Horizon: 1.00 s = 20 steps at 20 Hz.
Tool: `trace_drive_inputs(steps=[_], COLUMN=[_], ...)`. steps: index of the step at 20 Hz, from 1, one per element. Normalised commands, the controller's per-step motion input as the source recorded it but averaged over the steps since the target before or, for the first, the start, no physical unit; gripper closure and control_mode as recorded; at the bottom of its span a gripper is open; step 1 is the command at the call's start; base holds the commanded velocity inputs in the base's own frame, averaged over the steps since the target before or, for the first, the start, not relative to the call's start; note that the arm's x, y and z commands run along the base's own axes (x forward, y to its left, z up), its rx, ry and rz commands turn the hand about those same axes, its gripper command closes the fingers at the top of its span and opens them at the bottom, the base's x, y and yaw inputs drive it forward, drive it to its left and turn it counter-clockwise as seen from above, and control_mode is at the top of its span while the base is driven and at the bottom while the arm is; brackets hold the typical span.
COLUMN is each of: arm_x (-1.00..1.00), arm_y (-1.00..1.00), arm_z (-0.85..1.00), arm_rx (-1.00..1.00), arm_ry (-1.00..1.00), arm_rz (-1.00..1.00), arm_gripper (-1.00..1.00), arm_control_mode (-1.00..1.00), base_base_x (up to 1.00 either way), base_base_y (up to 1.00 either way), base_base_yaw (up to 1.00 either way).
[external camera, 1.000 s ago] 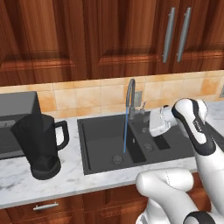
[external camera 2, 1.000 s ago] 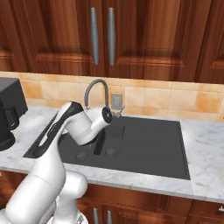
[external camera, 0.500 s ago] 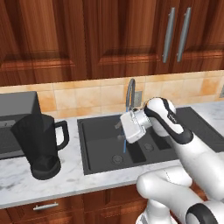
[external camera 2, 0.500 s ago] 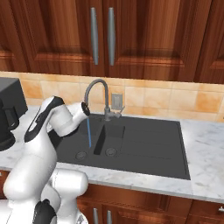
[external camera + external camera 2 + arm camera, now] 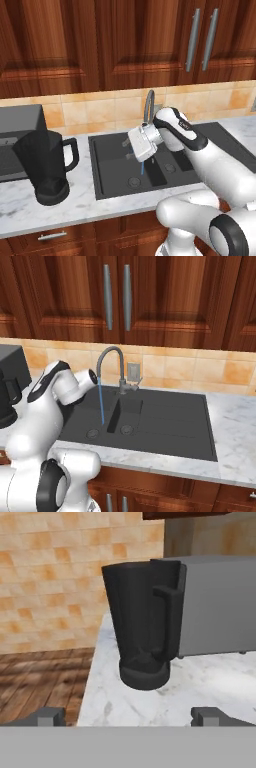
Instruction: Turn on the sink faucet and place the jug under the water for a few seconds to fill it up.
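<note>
Since one second ago the arm has swung from the right side of the sink (image 5: 200, 132), near the faucet's lever, across the basin toward the left, and the hand has turned to face the counter where the jug stands. The water (image 5: 101, 403) was already running then and runs now, a thin blue stream from the sink faucet (image 5: 111, 363) down into the deep bowl, close to the drain.

So the first step, turning on the tap, looks done, and the step in hand is the reach for the jug (image 5: 44, 160). It stands upright on the marble counter (image 5: 90, 210) to the left of the sink, well apart from the stream, with its loop handle turned toward the sink. Just behind it is the grey microwave (image 5: 220, 604).

The gripper (image 5: 127, 149) hangs over the left part of the basin and does not touch the jug. In the hand view its two fingertips (image 5: 47, 716) stand wide apart with nothing between them, and the jug is seen straight ahead, a little right of centre.

I judge that the next move is to go further left and somewhat lower, until the handle or the narrow lower body comes between the fingers, then to close. Care is needed not to push the jug against the microwave or tip it.
</note>
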Motion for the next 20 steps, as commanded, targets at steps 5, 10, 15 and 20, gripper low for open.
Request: trace_drive_inputs(steps=[5,10,15,20], arm_x=[0.39,0.32,0.24,0.18], arm_y=[0.11,0.09,0.13,0.06], arm_z=[0.0,0.0,0.0,0.0], arm_rx=[0.0,0.0,0.0,0.0], arm_ry=[0.0,0.0,0.0,0.0], arm_rz=[0.0,0.0,0.0,0.0], arm_gripper=[-1.0,-1.0,-1.0,-1.0], arm_control_mode=[-1.0,-1.0,-1.0,-1.0], base_base_x=[0.0,0.0,0.0,0.0], base_base_y=[0.0,0.0,0.0,0.0], base_base_yaw=[0.0,0.0,0.0,0.0])
